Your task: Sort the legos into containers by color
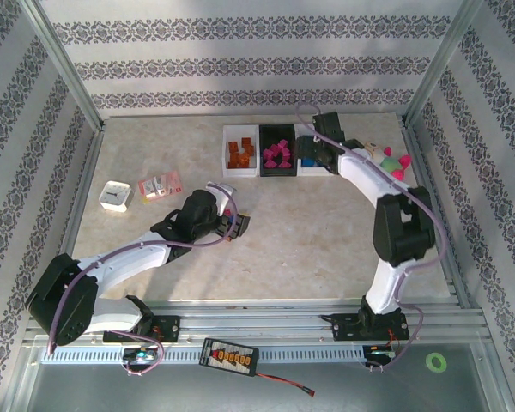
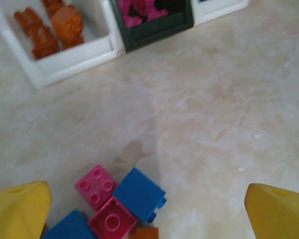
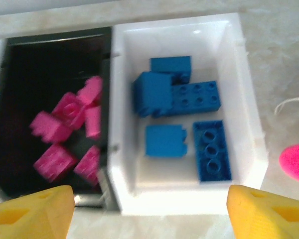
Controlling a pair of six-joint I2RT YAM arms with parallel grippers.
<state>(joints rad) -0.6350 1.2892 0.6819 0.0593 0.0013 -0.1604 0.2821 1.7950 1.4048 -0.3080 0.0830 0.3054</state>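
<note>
1. Loose legos (image 2: 112, 219): a tight pile of pink, blue and one brown-orange brick on the bench (image 1: 326, 232), at 6 o'clock in the left wrist view. The bricks touch each other.
2. Containers sit in a row at 12 o'clock on the bench: orange bin (image 1: 240, 171), black bin (image 1: 277, 172) with pink bricks, and blue bin (image 3: 179, 199) holding blue bricks (image 3: 182, 99). What is in the bins looks colour-correct.
3. Left gripper (image 2: 147, 204): released, jaws spread wide and empty, hovering over the pile.
4. Right gripper (image 3: 149, 211): released, nothing between the jaws, above the near wall of the blue bin.
5. Risks:
   - Closing on the packed pile may pinch two colours at once or shove neighbours away.
   - The blue brick in the pile looks tilted and could slip.
   - Both arms heading for the bins could clash.
   - The plush toy (image 1: 393, 160), at 3 o'clock from the blue bin, could get swept by the right arm.
</note>
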